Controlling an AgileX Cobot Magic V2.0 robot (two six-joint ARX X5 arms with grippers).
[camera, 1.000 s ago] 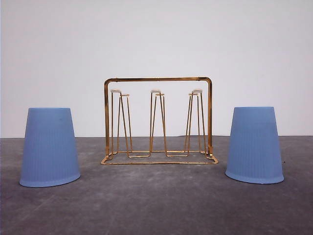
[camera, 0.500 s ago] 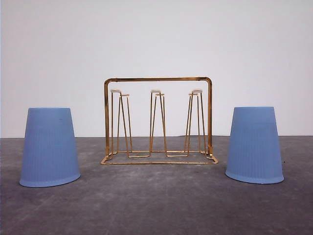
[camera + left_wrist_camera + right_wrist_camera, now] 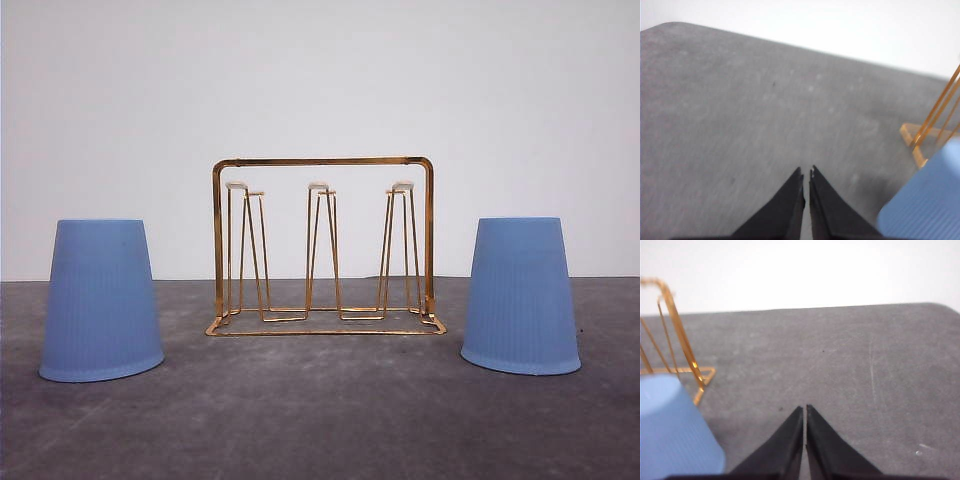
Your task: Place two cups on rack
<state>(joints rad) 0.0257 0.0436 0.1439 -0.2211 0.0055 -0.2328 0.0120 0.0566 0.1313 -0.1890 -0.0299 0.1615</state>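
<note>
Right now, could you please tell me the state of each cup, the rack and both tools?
Left cup: upside down on the table, left of the rack, not touching it.
Right cup: upside down, right of the rack, apart from it.
Rack: upright, all prongs bare.
Left tool: shut, holding nothing.
Right tool: shut, holding nothing.

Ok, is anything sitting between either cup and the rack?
Nothing visible. The left cup and the right cup stand upside down on bare table either side of the gold wire rack, whose prongs carry nothing.
</note>
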